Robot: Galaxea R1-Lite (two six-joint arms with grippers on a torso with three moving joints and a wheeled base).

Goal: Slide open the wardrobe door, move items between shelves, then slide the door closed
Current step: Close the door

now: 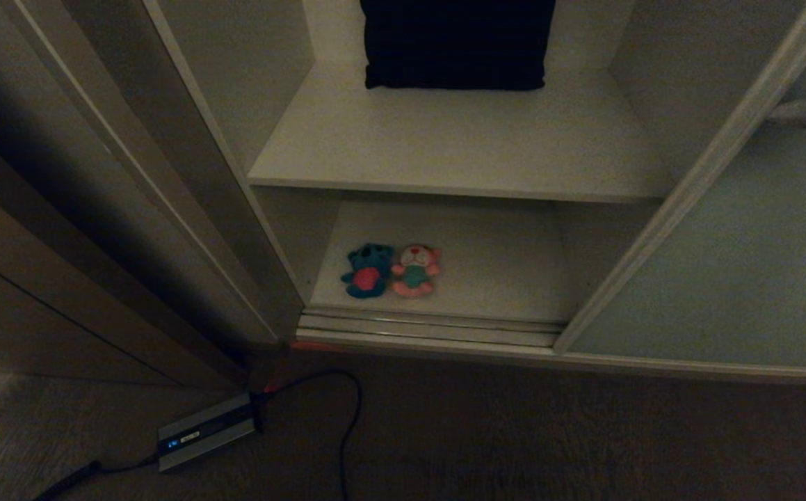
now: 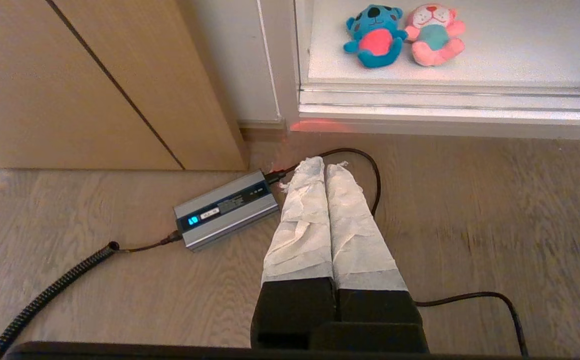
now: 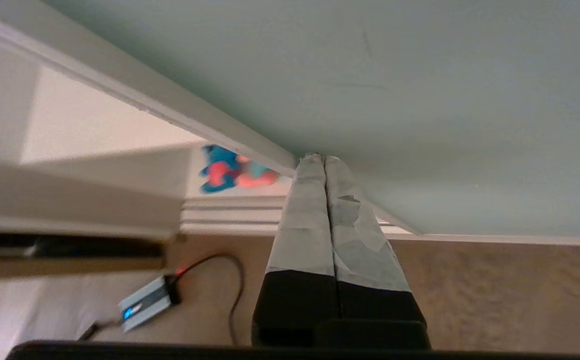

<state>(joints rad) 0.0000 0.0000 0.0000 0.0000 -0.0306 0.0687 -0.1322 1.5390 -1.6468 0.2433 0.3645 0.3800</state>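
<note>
The sliding wardrobe door [image 1: 736, 278], a pale grey-green panel with a light frame, stands slid to the right, leaving the wardrobe open. On the bottom shelf [image 1: 500, 271] two plush toys sit side by side: a teal-blue one with a red belly [image 1: 368, 271] and a pink one with a teal body [image 1: 415, 270]. The upper shelf [image 1: 458, 146] holds a dark folded cloth. Only my right gripper shows in the head view, at the right edge. My right gripper [image 3: 320, 158] is shut and empty, its tips close to the door [image 3: 420, 100] near its frame edge. My left gripper [image 2: 325, 162] is shut, empty, high over the floor, and the toys [image 2: 376, 36] lie ahead of it.
A grey power adapter [image 1: 204, 431] with a blue light lies on the wood floor, its black cable [image 1: 347, 424] looping in front of the wardrobe's bottom rails [image 1: 430, 327]. A brown wooden panel [image 1: 62, 278] stands at the left. The dark folded cloth [image 1: 455, 42] stands at the back of the upper shelf.
</note>
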